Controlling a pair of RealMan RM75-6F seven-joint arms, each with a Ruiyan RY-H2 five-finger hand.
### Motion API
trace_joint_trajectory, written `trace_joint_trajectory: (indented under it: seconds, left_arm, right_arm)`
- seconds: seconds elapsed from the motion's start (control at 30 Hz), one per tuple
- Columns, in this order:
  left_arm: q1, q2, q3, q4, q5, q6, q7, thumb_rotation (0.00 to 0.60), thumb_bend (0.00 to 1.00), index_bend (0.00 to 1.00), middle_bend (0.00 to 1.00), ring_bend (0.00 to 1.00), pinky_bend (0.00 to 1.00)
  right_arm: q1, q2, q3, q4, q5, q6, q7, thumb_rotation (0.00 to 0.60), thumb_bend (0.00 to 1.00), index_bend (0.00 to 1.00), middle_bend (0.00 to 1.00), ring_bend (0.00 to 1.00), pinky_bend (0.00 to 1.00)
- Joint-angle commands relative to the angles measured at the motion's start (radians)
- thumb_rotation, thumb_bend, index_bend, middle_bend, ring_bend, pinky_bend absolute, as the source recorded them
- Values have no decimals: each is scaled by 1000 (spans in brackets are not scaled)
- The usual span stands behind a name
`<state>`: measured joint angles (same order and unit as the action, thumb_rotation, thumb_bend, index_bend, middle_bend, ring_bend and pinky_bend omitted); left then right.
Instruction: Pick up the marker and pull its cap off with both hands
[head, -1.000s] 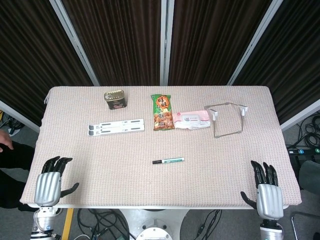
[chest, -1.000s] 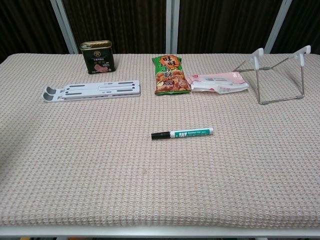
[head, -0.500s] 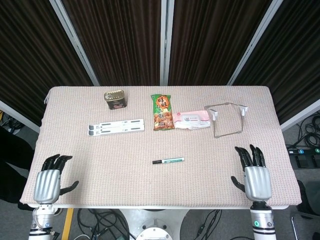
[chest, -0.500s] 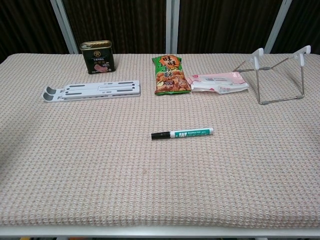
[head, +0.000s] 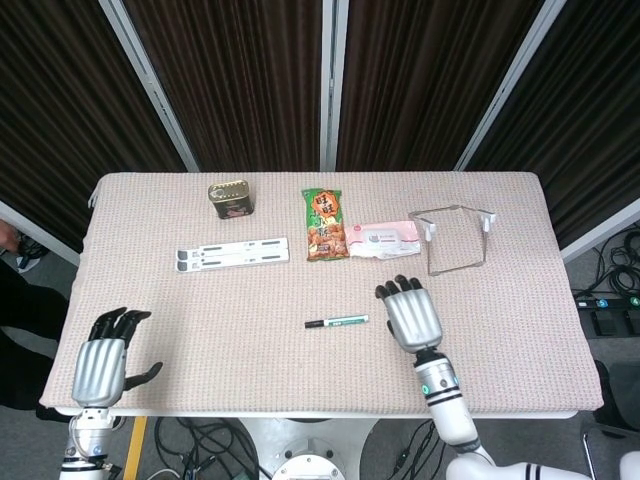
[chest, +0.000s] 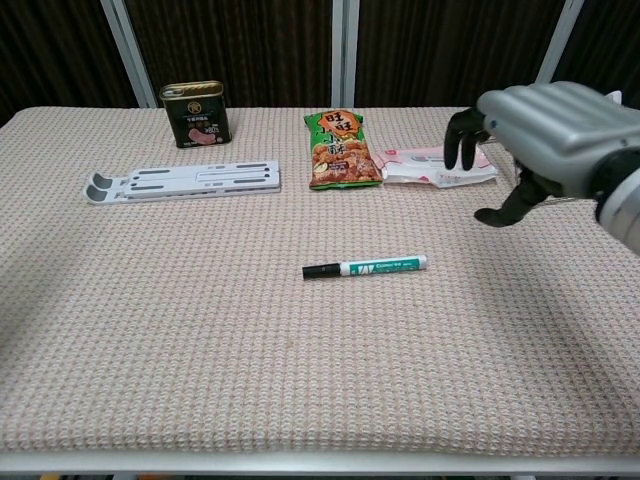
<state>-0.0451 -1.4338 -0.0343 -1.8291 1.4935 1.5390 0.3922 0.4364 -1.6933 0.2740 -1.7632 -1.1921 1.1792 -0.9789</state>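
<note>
The marker (chest: 365, 267) lies flat mid-table, long axis left-right, black cap (chest: 321, 271) pointing toward my left. My right hand (head: 408, 313) hovers just beside its other end, fingers spread, empty. My left hand (head: 103, 361) rests released at the near edge.

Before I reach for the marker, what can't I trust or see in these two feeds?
- Wire stand: chest view, mostly hidden behind the right robot hand.
- Left robot hand: outside the chest view; head view only.
- Marker label print: too small in both views.
- Right robot hand's height over the table: unclear.
</note>
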Motion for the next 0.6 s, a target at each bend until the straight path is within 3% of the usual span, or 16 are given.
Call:
trace_joint_trajectory:
  seconds: [0.03, 0.2, 0.6]
  left_arm:
    - [-3, -2, -1, 2, -2, -4, -2, 600, 113, 246, 247, 137, 160]
    - [-8, -5, -2, 11, -10, -15, -12, 600, 113, 246, 247, 137, 160]
    - [-12, -7, 4, 25, -19, -28, -30, 600, 113, 246, 247, 137, 160]
  right_arm:
    - [55, -73, 4, 74, 53, -19, -57, 600, 121, 458, 429, 350, 412]
    - [93, -143, -14, 145, 110, -13, -73, 600, 123, 475, 439, 408, 510]
    - [156, -229, -34, 258, 196, 2, -102, 600, 139, 483, 438, 411, 514]
